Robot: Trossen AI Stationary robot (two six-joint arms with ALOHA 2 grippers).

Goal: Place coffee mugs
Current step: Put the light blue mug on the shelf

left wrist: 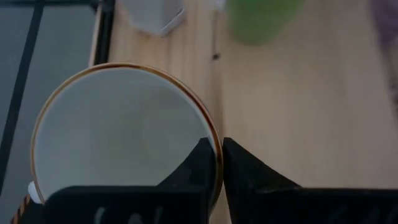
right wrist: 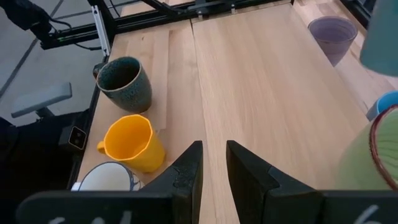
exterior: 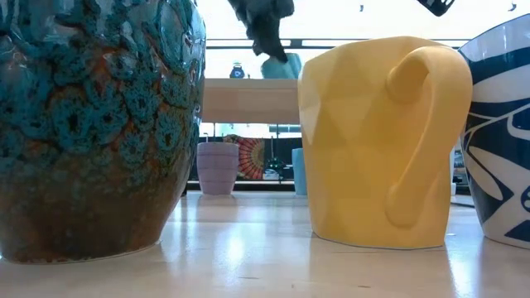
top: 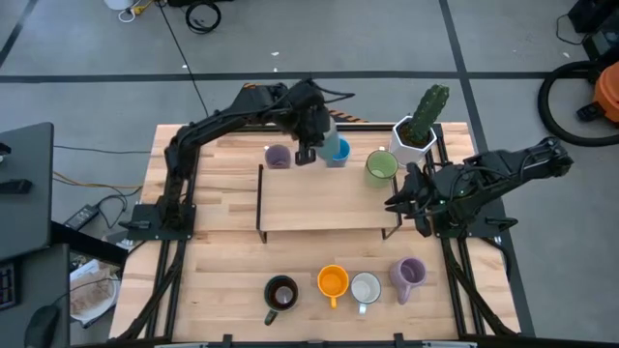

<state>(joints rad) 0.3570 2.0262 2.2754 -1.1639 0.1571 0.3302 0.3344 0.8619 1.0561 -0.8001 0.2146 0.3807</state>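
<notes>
My left gripper (left wrist: 219, 149) is shut on a pale mug (left wrist: 118, 143) with a white inside and a brown rim, raised over the table's far middle (top: 308, 150). In the low view this mug (exterior: 281, 66) hangs above the level of the wooden shelf (exterior: 240, 99). A lavender mug (top: 278, 157) and a blue mug stand behind the shelf, and a green mug stands on its far right corner. A dark mug (top: 280, 293), an orange mug (top: 332, 282), a white mug (top: 366, 288) and another lavender mug (top: 408, 274) stand along the near edge. My right gripper (right wrist: 214, 158) waits at the right, slightly open, with nothing between its fingers. My left gripper pinches the pale mug's rim (left wrist: 210, 127), with one finger (left wrist: 196, 165) inside the mug and the other (left wrist: 245, 171) outside its wall. The fingers slant down from above. The mug hangs clear of the table with its mouth up.
The low wooden shelf (top: 329, 198) on black legs fills the table's middle. A white cactus pot (top: 414, 137) stands at the far right, next to the green mug. Bare wood lies between the shelf and the near row of mugs.
</notes>
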